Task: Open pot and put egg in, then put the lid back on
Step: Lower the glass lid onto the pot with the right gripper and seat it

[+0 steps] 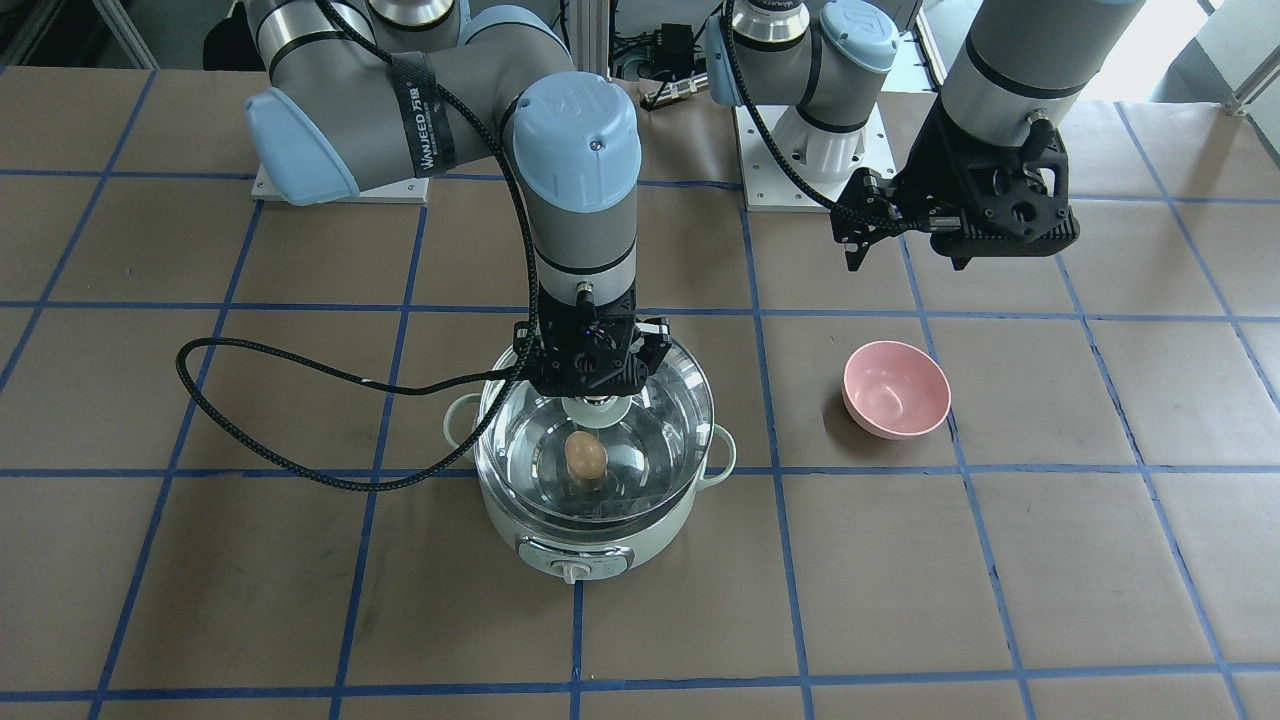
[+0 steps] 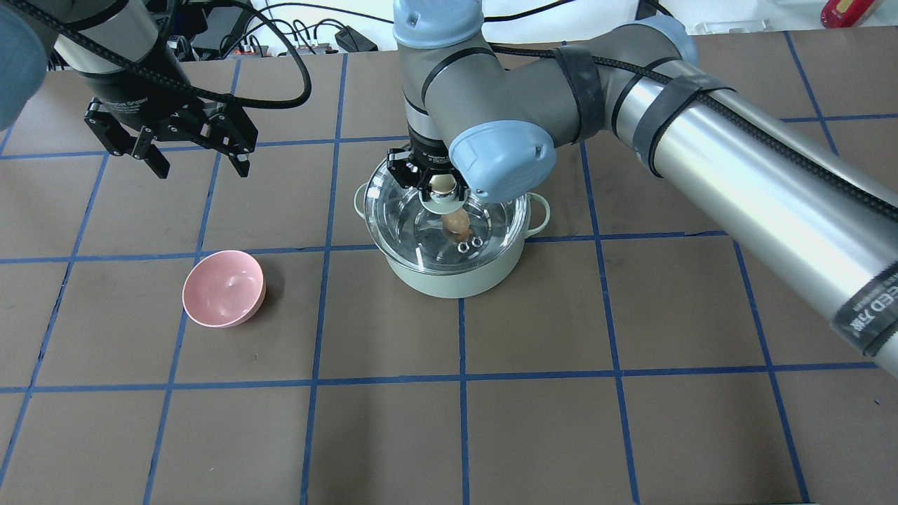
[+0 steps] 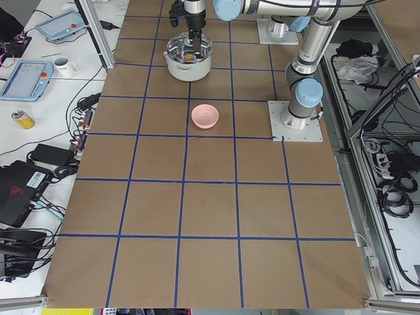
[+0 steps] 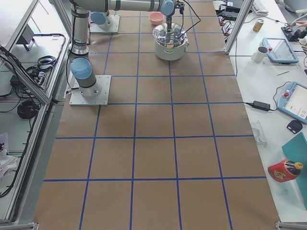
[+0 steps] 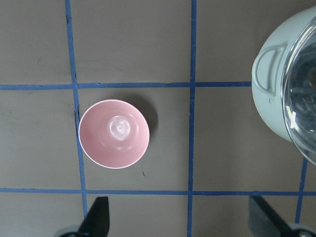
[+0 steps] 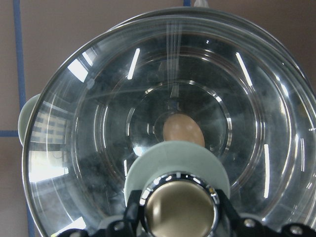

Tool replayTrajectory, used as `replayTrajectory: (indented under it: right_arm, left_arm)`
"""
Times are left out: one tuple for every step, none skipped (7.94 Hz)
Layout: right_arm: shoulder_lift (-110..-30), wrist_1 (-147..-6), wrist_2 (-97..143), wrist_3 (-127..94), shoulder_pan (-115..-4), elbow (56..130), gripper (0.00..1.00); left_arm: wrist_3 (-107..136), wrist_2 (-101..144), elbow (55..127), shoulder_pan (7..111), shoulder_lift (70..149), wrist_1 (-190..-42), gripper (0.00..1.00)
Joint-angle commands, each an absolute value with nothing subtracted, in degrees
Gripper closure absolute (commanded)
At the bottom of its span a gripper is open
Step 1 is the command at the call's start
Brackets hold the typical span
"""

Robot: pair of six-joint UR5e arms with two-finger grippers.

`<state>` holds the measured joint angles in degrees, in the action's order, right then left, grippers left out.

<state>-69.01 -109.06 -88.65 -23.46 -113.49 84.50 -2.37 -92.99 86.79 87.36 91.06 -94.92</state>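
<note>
Glass lid [image 1: 662,430] in right end effector [image 1: 598,399], egg [image 1: 585,456] beneath

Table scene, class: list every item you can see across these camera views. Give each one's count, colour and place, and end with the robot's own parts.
pot: one, pale mint green, mid-table, dial facing away from the robot.
lid: one, clear glass with a beige knob, over the pot's mouth.
egg: one, tan-brown, inside the pot, seen through the lid.
bowl: one, pink, empty, on the table on the robot's left of the pot, apart from it.
table: one, brown with blue grid tape.
left gripper: one, black, open, raised near the bowl, holding nothing.
right gripper: one, black, shut on the lid's knob.
</note>
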Motion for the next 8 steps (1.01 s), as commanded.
replayTrajectory:
  right_arm:
    - [-69.0, -109.0, -88.8, -22.8, -112.9, 84.6, 1.00]
    - [-68.9, -109.0, -88.7, -22.8, -112.9, 84.7, 1.00]
    - [-68.9, -109.0, -88.5, -22.8, -112.9, 84.7, 1.00]
    - [-68.9, -109.0, -88.4, -22.9, -112.9, 84.8, 1.00]
    - [-68.9, -109.0, -88.3, -22.9, -112.9, 84.8, 1.00]
    - [-68.5, -109.0, -88.2, -22.8, -112.9, 84.8, 1.00]
    - [-67.8, -109.1, -88.3, -22.8, -112.9, 84.8, 1.00]
    - [-67.7, -109.1, -88.4, -22.7, -112.9, 84.8, 1.00]
  left_arm:
    - [-2.4, -93.0, 86.8, 87.4, 91.1, -94.9, 0.00]
    - [-2.4, -93.0, 86.8, 87.4, 91.1, -94.9, 0.00]
    - [-2.4, -93.0, 86.8, 87.4, 91.1, -95.0, 0.00]
    - [-2.4, -93.0, 86.8, 87.4, 91.1, -94.9, 0.00]
    - [-2.4, -93.1, 86.8, 87.4, 91.1, -94.9, 0.00]
    - [-2.5, -93.1, 86.8, 87.4, 91.1, -95.0, 0.00]
    - [-2.4, -93.1, 86.8, 87.4, 91.1, -95.0, 0.00]
    - [-2.5, -92.9, 86.8, 87.4, 91.0, -95.1, 0.00]
